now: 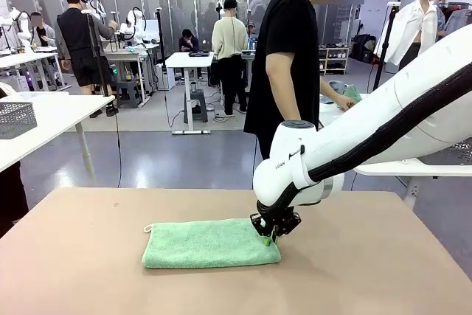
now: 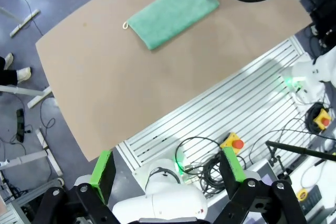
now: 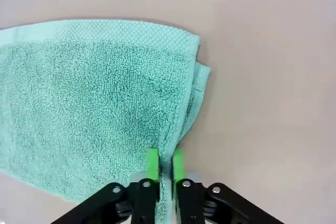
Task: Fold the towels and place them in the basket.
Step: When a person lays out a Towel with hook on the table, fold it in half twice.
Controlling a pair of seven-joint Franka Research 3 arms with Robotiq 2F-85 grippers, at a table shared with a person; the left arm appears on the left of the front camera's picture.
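Note:
A mint green towel [image 1: 210, 243] lies folded in half on the brown table [image 1: 88, 256], its white loop at the left end. My right gripper [image 1: 271, 237] is down at the towel's far right corner. In the right wrist view the towel [image 3: 94, 108] spreads to the left and the right gripper [image 3: 165, 163] is shut on its folded edge, green pads pressed on the cloth. My left gripper [image 2: 168, 174] hangs high beside the table, open with nothing between its fingers; far below it show the towel [image 2: 170, 14] and the right arm. A grey basket is on the white table at the left edge of the front view.
A person in a black shirt [image 1: 291, 57] stands beyond the far edge, turned to a side table at the right. The brown table has free room left, right and in front of the towel. Below the left gripper lie a slatted platform [image 2: 236, 108] and cables.

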